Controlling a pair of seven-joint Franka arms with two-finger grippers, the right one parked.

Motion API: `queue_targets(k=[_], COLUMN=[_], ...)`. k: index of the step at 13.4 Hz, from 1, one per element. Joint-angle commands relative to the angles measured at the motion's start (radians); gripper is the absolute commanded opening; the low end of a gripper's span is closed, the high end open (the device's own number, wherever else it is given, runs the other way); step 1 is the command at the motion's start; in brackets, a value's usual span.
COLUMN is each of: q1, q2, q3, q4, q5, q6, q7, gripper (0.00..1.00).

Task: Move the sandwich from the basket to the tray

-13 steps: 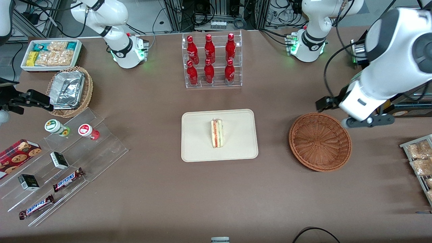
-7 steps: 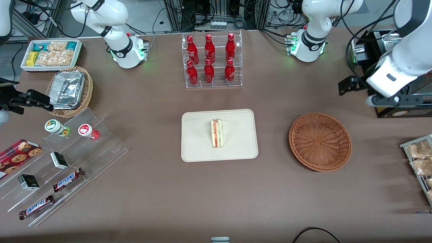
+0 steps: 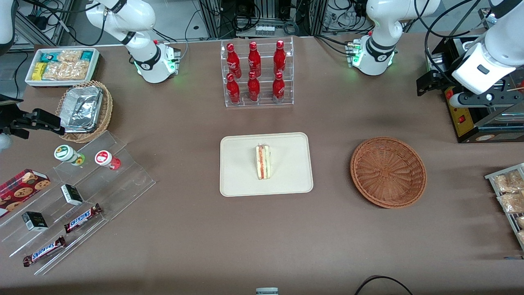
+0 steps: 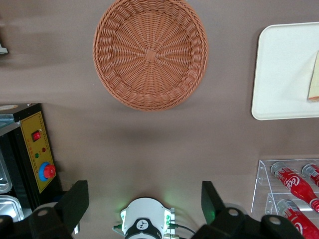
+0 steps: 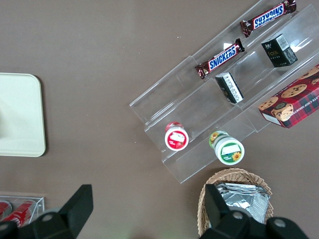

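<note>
The sandwich [image 3: 264,162] [image 4: 314,79], a white wedge with orange and green layers, lies in the middle of the cream tray [image 3: 241,180] [image 4: 279,74]. The reddish-brown woven basket [image 3: 388,172] [image 4: 149,52] sits beside the tray toward the working arm's end and holds nothing. My left gripper [image 3: 430,82] [image 4: 143,199] hangs high above the table, farther from the front camera than the basket and close to a black box. It is open, its fingers [image 4: 75,201] wide apart with nothing between them.
A clear rack of red bottles [image 3: 256,73] [image 4: 294,184] stands farther back than the tray. The black box with a yellow panel [image 3: 470,119] [image 4: 37,154] is beside my gripper. Snack packets [image 3: 509,192] lie at the working arm's end; acrylic steps [image 3: 82,196] and a foil-tray basket [image 3: 84,110] lie at the parked arm's.
My left arm has drawn away from over the basket's rim, toward the working arm's end of the table and farther from the front camera. Sandwich, tray and basket have not moved.
</note>
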Motion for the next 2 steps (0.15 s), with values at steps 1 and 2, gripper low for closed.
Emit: queue_targets(k=[1, 2], q1=[0.013, 0.013], q2=[-0.02, -0.02], q3=[0.005, 0.006], q4=[0.012, 0.029], q5=[-0.002, -0.001], q6=[-0.023, -0.054], q7=[0.033, 0.05], gripper=[1.0, 1.0])
